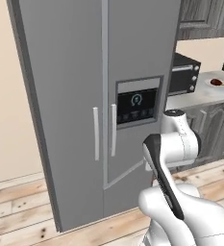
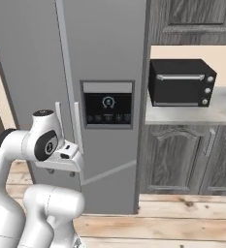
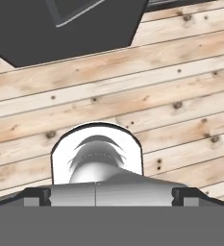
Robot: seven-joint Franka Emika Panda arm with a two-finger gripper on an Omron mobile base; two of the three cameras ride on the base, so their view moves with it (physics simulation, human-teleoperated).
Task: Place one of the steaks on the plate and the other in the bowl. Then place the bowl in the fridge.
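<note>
The two small dark fingers (image 3: 36,196) stand wide apart at the lower corners of the hand view, holding nothing, and point down at a pale wooden plank floor (image 3: 147,110) with dark knots. Beyond them, at the far edge of that view, lies the dark lower front of the tall plain grey fridge (image 1: 75,96). In the base views the fridge stands shut in front of the folded arm, its two slim vertical light handles (image 1: 96,133) side by side at the door seam, a dark dispenser panel (image 2: 107,104) on the right door. Well off to the fingers' right, a black boxy toaster oven (image 2: 180,82) sits on a pale grey counter (image 2: 221,112) above dark wood-grain cabinets (image 2: 182,155). Farther along that counter, a small round white plate (image 1: 216,82) shows with something dark on it.
</note>
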